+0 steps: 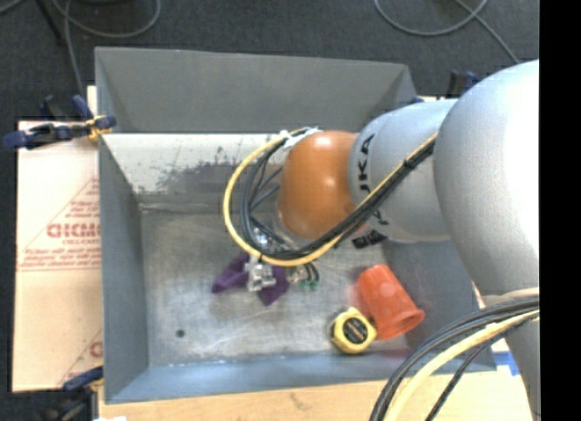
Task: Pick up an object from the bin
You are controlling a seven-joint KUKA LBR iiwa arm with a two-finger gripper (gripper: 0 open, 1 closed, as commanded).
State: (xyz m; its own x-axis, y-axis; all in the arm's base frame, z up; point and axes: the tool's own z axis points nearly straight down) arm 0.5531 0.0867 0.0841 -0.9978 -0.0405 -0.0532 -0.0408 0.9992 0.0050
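Closest to the near rim of the bin (pixel 120 265), towards its near right corner, lies a round yellow tape measure (pixel 352 330). Just beside it is an orange cup (pixel 388 301), seemingly on its side. Further in, about the middle of the floor, the gripper's purple fingers are spread out on either side of its metal mount. The small green ends of its wiring are just to their right. The arm's orange cover (pixel 313 183) and looped cables (pixel 238 194) hang above, so I cannot tell how far the pincer is open or whether it has hold of anything. My worry is that the purple piece looks soft and flat, and could slip free or merely get pinned to the floor.
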